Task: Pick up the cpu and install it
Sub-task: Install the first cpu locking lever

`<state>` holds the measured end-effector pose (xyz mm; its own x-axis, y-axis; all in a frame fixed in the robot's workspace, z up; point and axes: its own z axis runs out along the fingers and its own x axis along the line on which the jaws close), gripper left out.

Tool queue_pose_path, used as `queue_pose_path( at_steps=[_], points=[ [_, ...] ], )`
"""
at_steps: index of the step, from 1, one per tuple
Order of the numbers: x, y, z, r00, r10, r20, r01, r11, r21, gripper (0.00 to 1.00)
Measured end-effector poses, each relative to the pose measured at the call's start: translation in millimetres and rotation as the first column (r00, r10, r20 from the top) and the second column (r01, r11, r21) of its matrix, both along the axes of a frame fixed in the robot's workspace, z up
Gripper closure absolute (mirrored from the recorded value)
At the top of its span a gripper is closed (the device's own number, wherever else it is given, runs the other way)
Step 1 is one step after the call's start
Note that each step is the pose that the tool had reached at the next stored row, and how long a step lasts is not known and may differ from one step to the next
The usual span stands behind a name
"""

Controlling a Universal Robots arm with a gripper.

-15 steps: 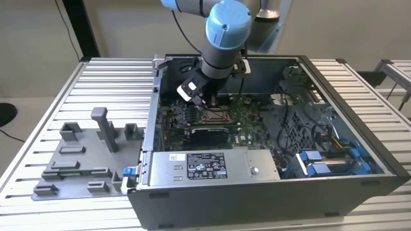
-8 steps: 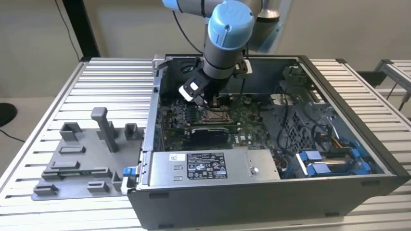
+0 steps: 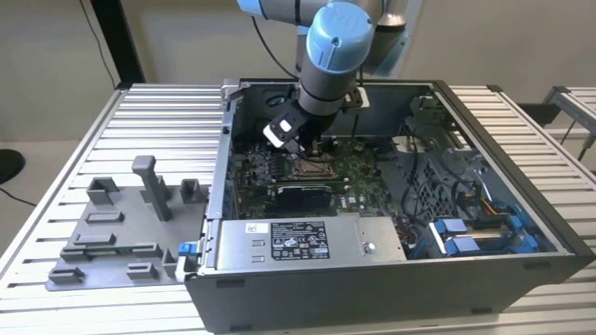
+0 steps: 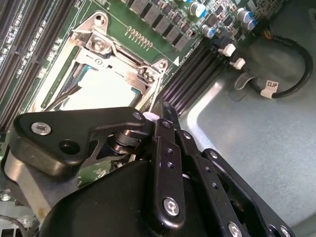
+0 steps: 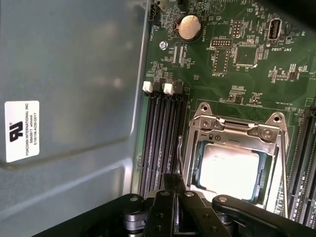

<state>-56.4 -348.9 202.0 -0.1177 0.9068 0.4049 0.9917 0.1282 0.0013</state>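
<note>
Nearest in both wrist views, black gripper [image 5: 173, 197] linkage, hanging just above the motherboard [image 5: 237, 64]; fingertips hidden behind the linkage, so open or closed cannot be told, and nothing seen held. Just beyond, the cpu [image 5: 230, 170], pale silver top catching glare, lying flat inside the socket frame [image 5: 237, 131], under the metal load plate. Same chip [image 4: 101, 89] bright within the frame [image 4: 123, 64] in the second wrist view, wire lever [image 4: 153, 96] running along 1 side. Beside the socket, 4 long dark memory slots [image 5: 160, 133] with 2 white latches [image 5: 147, 87]. Farther on, a round coin battery [image 5: 189, 27] on the green board. In the exterior view, arm [image 3: 328, 63] reaching down into the open computer case [image 3: 391, 272], gripper [image 3: 296, 143] over the socket area. At the exterior view's left, grey fixture blocks [image 3: 121, 230] on the ribbed table [image 3: 167, 118].
</note>
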Motion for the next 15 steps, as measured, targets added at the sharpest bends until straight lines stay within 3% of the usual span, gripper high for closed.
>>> queue_pose_path(
  at_steps=[15],
  points=[
    [8.9, 0.0, -2.4, 1.0, 0.0, 0.0, 0.0, 1.0, -0.002, 1.0]
  ],
)
